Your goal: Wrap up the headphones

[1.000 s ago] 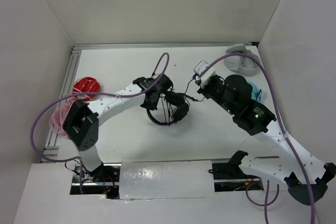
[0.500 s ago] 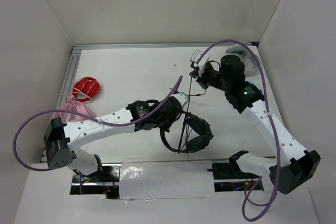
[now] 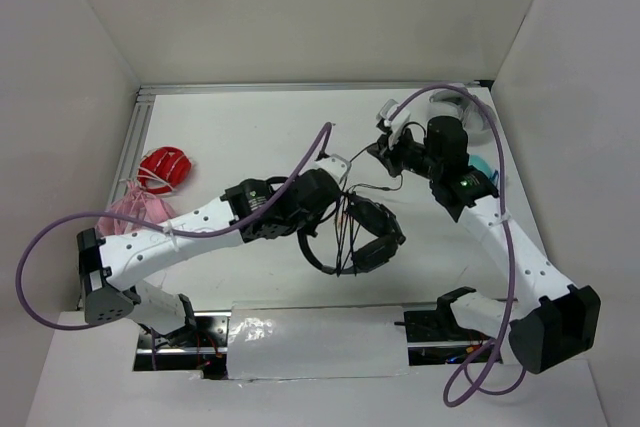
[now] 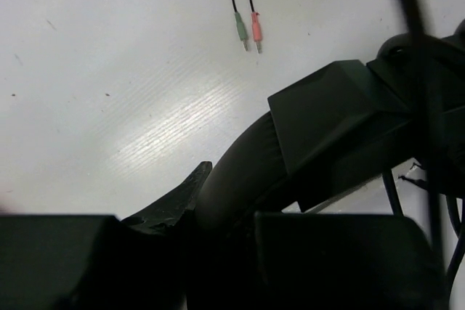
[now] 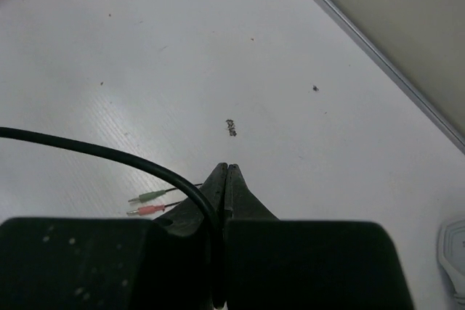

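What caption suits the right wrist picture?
Right gripper pinches the black headphone cable; green and pink plugs hang above the white table.

Black headphones (image 3: 368, 239) I see at middle of counter (image 3: 230, 137), earcups close together, thin cable (image 3: 383, 188) crossing them, green and pink plugs (image 4: 248, 33).

Blurred headphones (image 4: 330, 117) hiding one finger of left claw (image 4: 229, 197), grey-white headphones (image 5: 455, 252) cropped at edge
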Action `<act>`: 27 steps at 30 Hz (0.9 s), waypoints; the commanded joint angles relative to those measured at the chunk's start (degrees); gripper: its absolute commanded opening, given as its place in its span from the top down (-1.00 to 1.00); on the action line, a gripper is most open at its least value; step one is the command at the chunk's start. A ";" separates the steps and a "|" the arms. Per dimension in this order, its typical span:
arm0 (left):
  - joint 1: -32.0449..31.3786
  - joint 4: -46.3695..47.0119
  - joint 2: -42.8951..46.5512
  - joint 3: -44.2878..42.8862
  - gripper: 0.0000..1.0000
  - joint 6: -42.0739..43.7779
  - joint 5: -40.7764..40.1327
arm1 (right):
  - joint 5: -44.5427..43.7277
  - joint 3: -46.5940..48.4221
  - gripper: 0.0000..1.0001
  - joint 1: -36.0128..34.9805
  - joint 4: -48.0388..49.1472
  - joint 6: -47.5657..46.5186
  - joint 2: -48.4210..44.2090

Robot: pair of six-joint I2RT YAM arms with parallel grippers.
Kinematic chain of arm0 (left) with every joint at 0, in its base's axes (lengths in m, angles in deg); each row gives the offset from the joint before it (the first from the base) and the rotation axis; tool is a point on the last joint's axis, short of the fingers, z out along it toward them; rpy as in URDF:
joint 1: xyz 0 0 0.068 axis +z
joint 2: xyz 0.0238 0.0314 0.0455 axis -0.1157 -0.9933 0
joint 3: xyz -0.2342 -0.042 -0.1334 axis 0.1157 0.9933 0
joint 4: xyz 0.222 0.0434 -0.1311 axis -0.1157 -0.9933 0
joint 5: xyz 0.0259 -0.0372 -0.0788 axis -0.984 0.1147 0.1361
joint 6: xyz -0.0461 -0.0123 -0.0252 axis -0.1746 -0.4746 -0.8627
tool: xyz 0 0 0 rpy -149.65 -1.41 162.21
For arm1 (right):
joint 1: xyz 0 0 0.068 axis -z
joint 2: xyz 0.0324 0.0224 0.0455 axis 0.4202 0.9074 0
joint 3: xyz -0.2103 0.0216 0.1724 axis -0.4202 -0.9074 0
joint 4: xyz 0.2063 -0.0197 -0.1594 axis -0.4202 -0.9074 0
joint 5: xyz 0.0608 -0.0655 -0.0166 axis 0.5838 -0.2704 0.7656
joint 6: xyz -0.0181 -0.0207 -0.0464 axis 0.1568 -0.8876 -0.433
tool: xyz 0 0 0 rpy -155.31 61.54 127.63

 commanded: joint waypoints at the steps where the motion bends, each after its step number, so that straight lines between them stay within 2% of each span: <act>1: -0.33 -0.33 0.56 -6.04 1.00 -1.61 -3.59 | -0.02 -1.53 1.00 2.01 7.37 4.08 -1.50; 6: -0.42 -1.12 0.65 -12.10 1.00 0.85 -7.46 | -2.91 -6.72 1.00 3.51 14.76 9.00 -2.20; 7: -0.50 -0.51 0.74 -13.86 1.00 3.73 -7.55 | -2.84 -6.89 1.00 3.95 14.76 9.44 -2.03; 13: -0.68 16.70 1.97 -24.49 1.00 20.33 -5.53 | 6.02 -7.68 0.92 3.78 19.57 12.77 1.57; 19: -2.34 28.22 -2.41 -34.78 1.00 33.96 -6.40 | 7.80 -7.60 0.81 2.72 25.57 17.62 7.90; 24: -4.28 40.86 -6.02 -38.03 1.00 45.48 -10.88 | 7.54 -5.32 0.77 -0.44 28.28 19.55 14.40; 27: -4.28 40.80 -8.13 -42.51 1.00 46.82 -10.80 | 7.27 -4.26 0.72 -2.11 30.22 22.80 18.88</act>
